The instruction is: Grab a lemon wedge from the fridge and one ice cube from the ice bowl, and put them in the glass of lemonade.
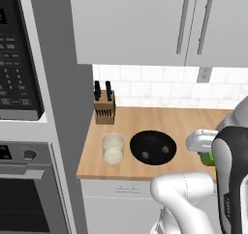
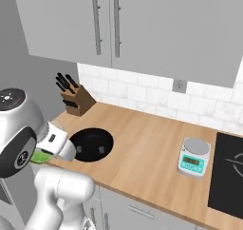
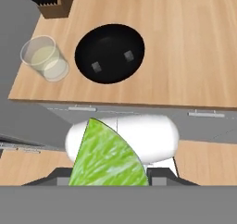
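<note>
Two ice lumps: in my ice bowl (image 3: 110, 53), beyond the fingertips on the wooden counter (image 3: 194, 42).
Gripper (image 3: 109, 174): I see the fingers part-closed, pinching the lemon wedge (image 3: 107, 160) between them.
Lemon wedge: yellow-green, point away from my fingers, held off the counter's front edge.
Glass of lemonade (image 3: 45, 58): upright, just beside the bowl, apart from it, ahead of the fingers.
Knife block (image 1: 104, 109): behind the glass, farthest from my fingers.
Scale (image 2: 194, 158): well apart.
</note>
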